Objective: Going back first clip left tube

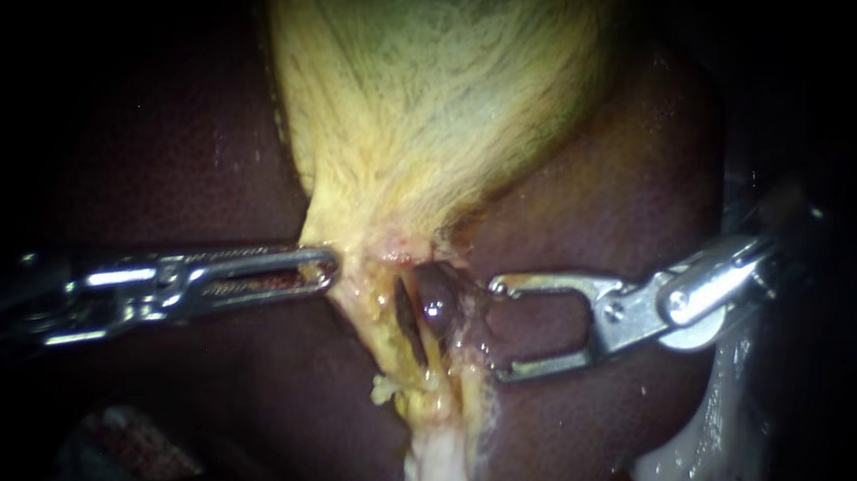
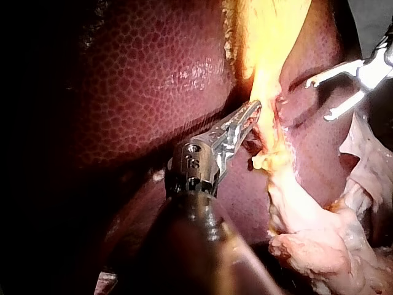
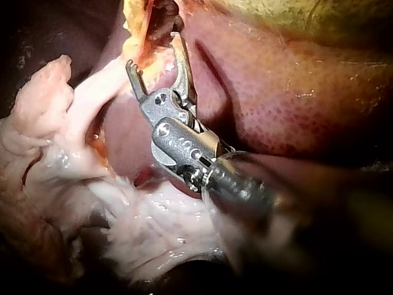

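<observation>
My right instrument [image 1: 496, 328] has its claw released and spread wide, holding nothing. The tube [image 1: 437, 302], yellowish, lies beyond the dark, glossy tissue just ahead of the claw's tips and apart from them. I can make out no clip on it. On the tube's far side, my left instrument [image 1: 330, 271] has its claw clenched on the yellow tissue [image 1: 364, 295] at the neck of the gallbladder [image 1: 423, 88]. The risk, as I judge it: if the right claw draws back crookedly, a hooked tip could snag tissue and tug the tube.

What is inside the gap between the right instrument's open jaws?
Only bare liver shows in the right instrument's gap; no clip or tube sits between the jaws. Their tips stand just beside dark rounded tissue. Whatever lies directly under the jaw metal is covered.
</observation>
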Controlling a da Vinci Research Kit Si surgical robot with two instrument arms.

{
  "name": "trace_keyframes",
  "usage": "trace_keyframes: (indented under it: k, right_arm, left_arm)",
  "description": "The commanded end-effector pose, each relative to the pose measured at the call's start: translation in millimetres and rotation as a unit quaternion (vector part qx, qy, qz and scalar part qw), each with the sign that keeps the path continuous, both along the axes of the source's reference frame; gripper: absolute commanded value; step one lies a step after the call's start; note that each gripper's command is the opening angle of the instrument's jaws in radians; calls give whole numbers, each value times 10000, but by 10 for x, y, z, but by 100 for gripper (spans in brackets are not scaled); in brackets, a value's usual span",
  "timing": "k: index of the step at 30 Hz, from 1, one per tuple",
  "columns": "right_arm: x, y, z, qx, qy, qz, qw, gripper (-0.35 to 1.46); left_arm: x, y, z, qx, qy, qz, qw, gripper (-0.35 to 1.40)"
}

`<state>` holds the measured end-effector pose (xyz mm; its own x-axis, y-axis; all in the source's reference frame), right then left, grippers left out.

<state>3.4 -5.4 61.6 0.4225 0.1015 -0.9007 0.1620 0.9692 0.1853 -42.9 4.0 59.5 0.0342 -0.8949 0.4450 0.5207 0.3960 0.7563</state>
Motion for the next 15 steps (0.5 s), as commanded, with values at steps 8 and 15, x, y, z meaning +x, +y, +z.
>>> trace_keyframes:
  k: [8, 15]
  right_arm:
    - [-9, 6, -20, -138, -2, -25, 9999, 60]
    - [-13, 3, -21, -144, 5, -36, 9999, 60]
  left_arm:
    - [-2, 1, 2, -2, 0, -3, 10000, -35]
    - [-8, 6, 12, -7, 6, -10, 10000, -35]
